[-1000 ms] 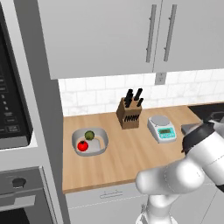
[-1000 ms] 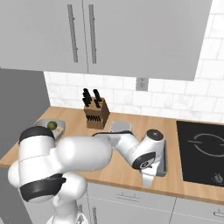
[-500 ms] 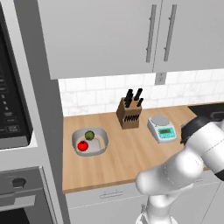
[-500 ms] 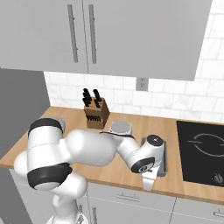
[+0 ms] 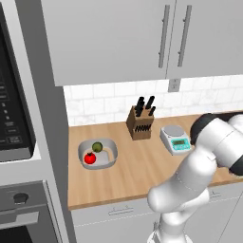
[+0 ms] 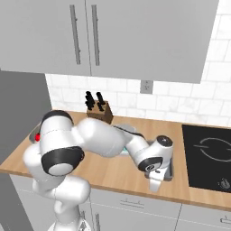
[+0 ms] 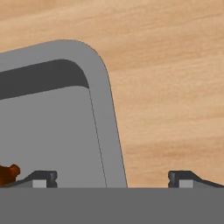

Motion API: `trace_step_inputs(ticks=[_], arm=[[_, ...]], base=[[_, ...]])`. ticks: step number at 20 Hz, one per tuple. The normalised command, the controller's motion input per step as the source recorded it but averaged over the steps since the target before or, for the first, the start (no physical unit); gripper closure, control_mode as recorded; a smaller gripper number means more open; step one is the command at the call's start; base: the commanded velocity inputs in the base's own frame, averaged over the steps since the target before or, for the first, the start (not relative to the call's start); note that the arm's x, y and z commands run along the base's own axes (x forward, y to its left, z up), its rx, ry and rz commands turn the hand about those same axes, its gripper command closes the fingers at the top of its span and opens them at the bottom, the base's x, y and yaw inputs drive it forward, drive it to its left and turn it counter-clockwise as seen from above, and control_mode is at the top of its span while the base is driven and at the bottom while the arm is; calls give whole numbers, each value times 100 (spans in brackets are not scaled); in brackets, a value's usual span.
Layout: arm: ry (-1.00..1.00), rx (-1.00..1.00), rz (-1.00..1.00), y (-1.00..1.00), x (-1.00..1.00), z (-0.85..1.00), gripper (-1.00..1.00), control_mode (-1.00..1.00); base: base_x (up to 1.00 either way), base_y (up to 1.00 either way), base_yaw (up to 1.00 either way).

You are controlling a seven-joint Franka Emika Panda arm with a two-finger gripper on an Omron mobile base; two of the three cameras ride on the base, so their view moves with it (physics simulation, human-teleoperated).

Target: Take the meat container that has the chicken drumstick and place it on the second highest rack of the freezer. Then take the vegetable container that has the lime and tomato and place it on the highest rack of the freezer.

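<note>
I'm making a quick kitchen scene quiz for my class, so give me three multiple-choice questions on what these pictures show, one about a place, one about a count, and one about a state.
1. Where does the knife block stand?
A. On the stovetop
B. On the counter by the tiled wall
C. Inside the cabinet

2. How many pieces of produce lie in the vegetable container?
A. Two
B. Four
C. None

3. How does the tool stand over the meat container?
A. Shut beside it
B. Open, straddling its rim
C. Lifting it

Answers: 1 B, it sits on wood beneath the tiles. 2 A, a lime and a tomato. 3 B, one fingertip inside, one outside.
</note>
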Motion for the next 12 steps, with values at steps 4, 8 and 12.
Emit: trace_step_inputs(ticks=[4,8,12], arm=[[0,0,0,0,0,-31,-100,-100],[0,0,-1,0,2,0,-100,-100],[0,0,0,0,0,0,100,-100]], base=[[0,0,0],[0,0,0],[0,0,0]])
